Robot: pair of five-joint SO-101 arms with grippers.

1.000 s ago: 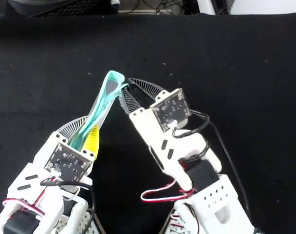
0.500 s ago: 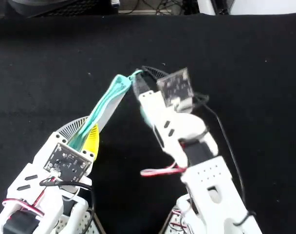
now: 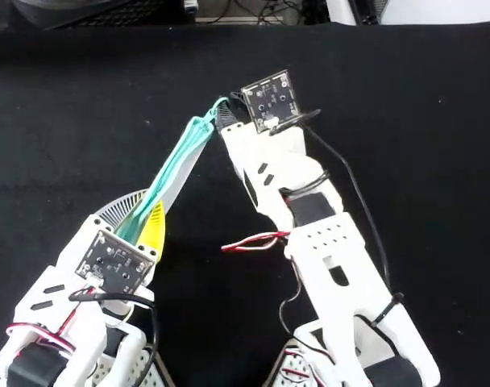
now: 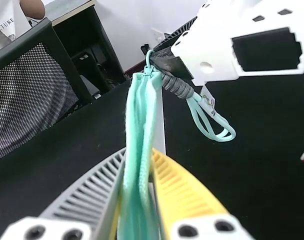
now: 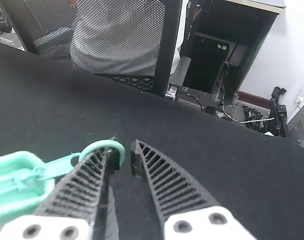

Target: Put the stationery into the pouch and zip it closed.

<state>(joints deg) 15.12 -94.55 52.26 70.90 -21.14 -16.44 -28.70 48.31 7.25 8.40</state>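
Note:
A flat teal pouch (image 3: 176, 165) hangs stretched above the black table between both arms. My left gripper (image 3: 144, 214) is shut on its near end; the grey and yellow fingers clamp the fabric (image 4: 140, 150) in the left wrist view. At the far end, my right gripper (image 3: 223, 114) is slightly open, one fingertip hooked through the teal zip pull (image 5: 109, 146), right beside the pouch's end (image 5: 12, 175). In the left wrist view the pull's cord loop (image 4: 212, 127) dangles under the right gripper (image 4: 164, 57). The slider sits at the pouch's far tip (image 4: 149, 70). No loose stationery lies on the table.
Black cloth covers the table (image 3: 406, 121), with bare room left, right and beyond the arms. A red and white wire (image 3: 249, 240) loops off the right arm. Behind the table's far edge stand a mesh chair (image 5: 122, 35) and a dark desk (image 5: 217, 55).
The right arm has swung away from me and to the right, dragging the pouch's far end with it and pulling the pouch straighter. The left arm has kept still.

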